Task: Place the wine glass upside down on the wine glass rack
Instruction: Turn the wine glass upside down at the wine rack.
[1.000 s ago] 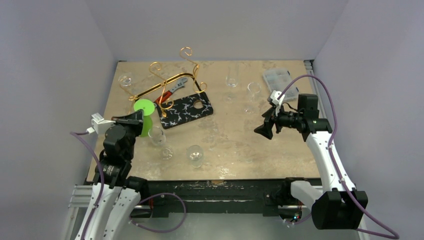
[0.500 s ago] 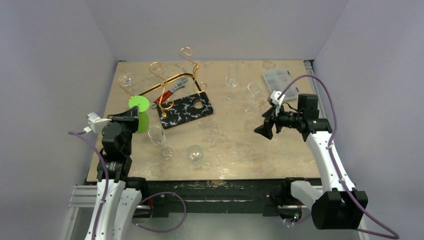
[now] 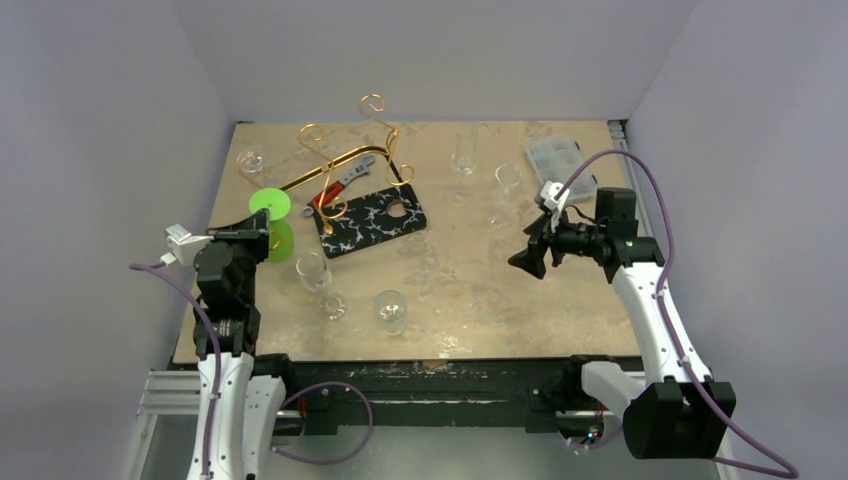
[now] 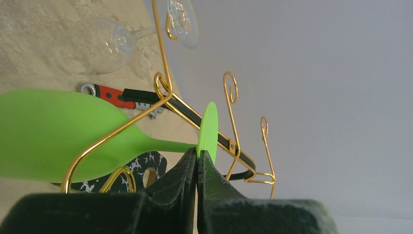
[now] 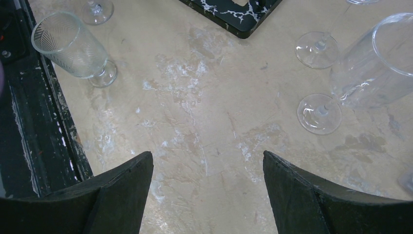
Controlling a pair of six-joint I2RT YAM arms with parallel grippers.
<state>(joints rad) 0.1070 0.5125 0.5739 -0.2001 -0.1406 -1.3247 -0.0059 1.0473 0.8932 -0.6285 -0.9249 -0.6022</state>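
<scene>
My left gripper (image 3: 262,230) is shut on the rim of the foot of a green wine glass (image 3: 270,203) and holds it off the table, stem roughly upright, bowl down. In the left wrist view the fingertips (image 4: 197,155) pinch the foot's edge, and the green bowl (image 4: 58,131) lies to the left. The gold wire wine glass rack (image 3: 340,160) stands just behind. One of its wires crosses in front of the bowl in the left wrist view, and its bar (image 4: 242,158) runs behind the foot. I cannot tell whether they touch. My right gripper (image 3: 527,262) is open and empty over bare table (image 5: 208,165).
Clear glasses stand at front centre (image 3: 390,310) and front left (image 3: 313,270), and others stand at the back (image 3: 463,150). A black white-veined board (image 3: 372,220) and a red-handled wrench (image 3: 345,178) lie by the rack. A clear box (image 3: 553,155) sits back right. A glass stands near my right gripper.
My left arm has swung left and back, carrying the green glass left toward the rack. The right arm has not moved.
</scene>
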